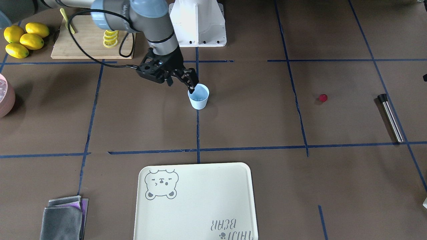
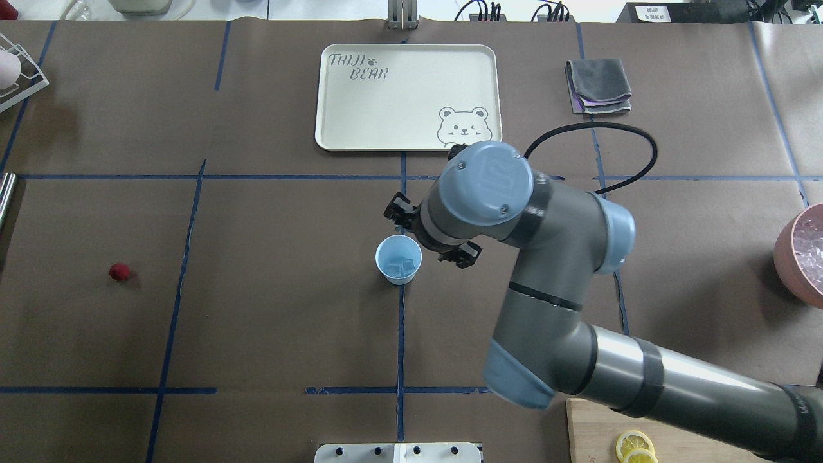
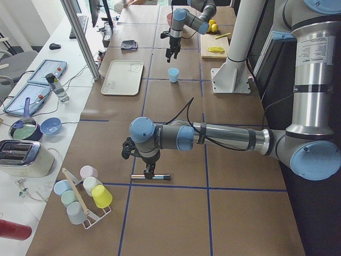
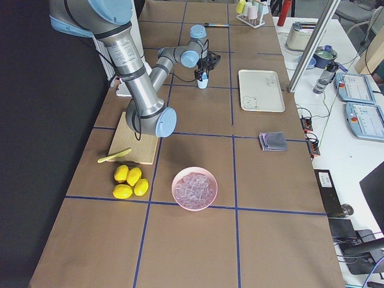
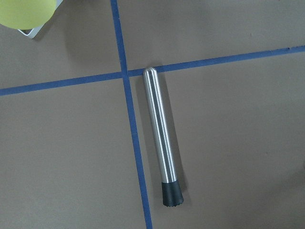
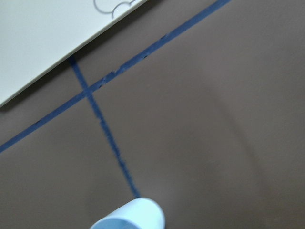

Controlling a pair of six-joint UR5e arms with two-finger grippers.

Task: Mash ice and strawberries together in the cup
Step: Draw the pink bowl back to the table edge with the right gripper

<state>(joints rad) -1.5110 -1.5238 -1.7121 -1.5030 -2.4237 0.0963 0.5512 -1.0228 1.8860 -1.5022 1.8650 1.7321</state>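
**Front view.** My right pincer [image 1: 180, 86] hangs at upper centre with its jaws apart and one fingertip [image 1: 191, 89] at the left rim of the cup [image 1: 199, 98]. The cup stands upright on the table [image 1: 133, 116], on a blue tape line. The strawberry [image 1: 322, 97] lies right of centre, well apart from the cup. The muddler [image 1: 391, 117] lies flat at far right, and the tray [image 1: 193, 165] sits at bottom centre.

**Overhead view.** The cup [image 2: 398, 259] is at centre with pieces of ice [image 2: 404, 267] inside. My right wrist covers most of the pincer. The strawberry [image 2: 118, 271] is at far left. The bowl [image 2: 786, 252] at the right edge holds more ice.

**Left side view.** My left pincer [image 3: 149, 173] hangs well above the muddler [image 3: 160, 176] at centre — I cannot tell whether it is open or closed.

**Right side view.** The cup [image 4: 203, 83] is at upper centre and the bowl [image 4: 180, 195] at lower centre.

**Left wrist view.** The muddler [image 5: 162, 138] lies beside a tape line, its black end toward the bottom.

**Right wrist view.** The cup's rim [image 6: 128, 217] shows at the bottom edge — the tray corner [image 6: 43, 43] at upper left.
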